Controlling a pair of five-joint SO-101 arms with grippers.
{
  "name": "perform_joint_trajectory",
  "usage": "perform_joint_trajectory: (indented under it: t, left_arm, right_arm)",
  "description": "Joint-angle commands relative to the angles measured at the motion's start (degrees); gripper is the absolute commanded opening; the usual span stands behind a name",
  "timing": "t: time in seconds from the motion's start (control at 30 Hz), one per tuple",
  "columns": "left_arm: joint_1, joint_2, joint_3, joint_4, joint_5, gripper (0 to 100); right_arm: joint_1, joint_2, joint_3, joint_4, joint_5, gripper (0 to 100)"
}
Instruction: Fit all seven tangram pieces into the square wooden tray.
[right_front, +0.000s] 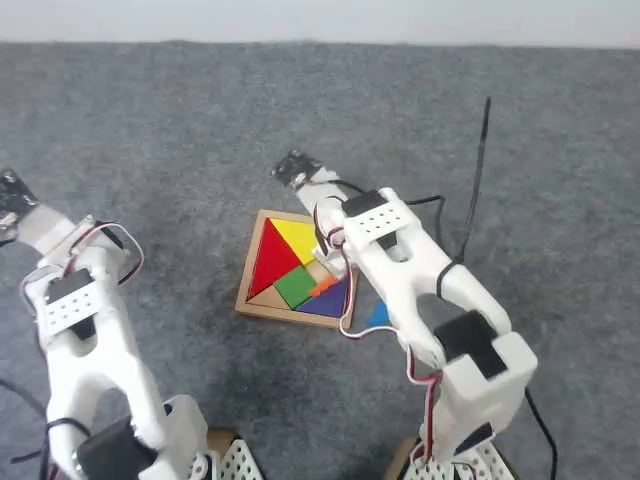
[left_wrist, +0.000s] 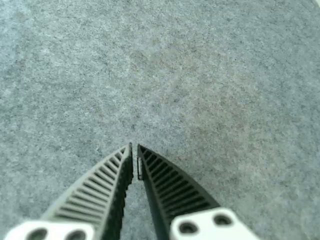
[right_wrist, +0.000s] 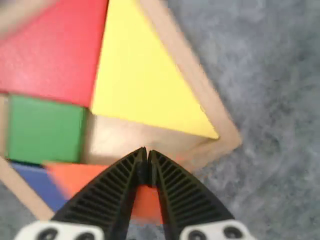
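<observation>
Nudging the orange triangle (right_wrist: 80, 176) into the wooden tray's (right_wrist: 226, 136) bare gap at centre frame probably goes best slowly, with the right gripper's (right_wrist: 145, 151) claw pinched shut and kept low.

The tray's (right_front: 250, 264) right side was covered by the right arm (right_front: 420, 270). The orange piece (right_wrist: 75, 177) at the tray's right edge was partly hidden under the right gripper (right_wrist: 146, 151); grip or mere touch could not be told. A blue piece (right_front: 378, 314) just right of the tray was mostly hidden. The red piece (right_wrist: 55, 50) in the tray was blurred and cut off by the frame.
</observation>
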Motion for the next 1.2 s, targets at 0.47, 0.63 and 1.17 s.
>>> perform_joint_trajectory:
  t: [0.47,0.63,1.17]
  left_arm:
    - [0.53,-2.55,-2.42,-0.26,0.18,1]
    - [0.53,-2.55,-2.42,-0.26,0.18,1]
    - [1.23,-2.55,-2.33,-0.26,0.18,1]
  right_arm:
    - [5.32,-13.23,-12.57,7.52,2.9,0.8]
    - [5.05,-17.98,-10.55,19.74,5.01,0.8]
    - [2.24,-17.98,16.62,5.32,2.73,0.8]
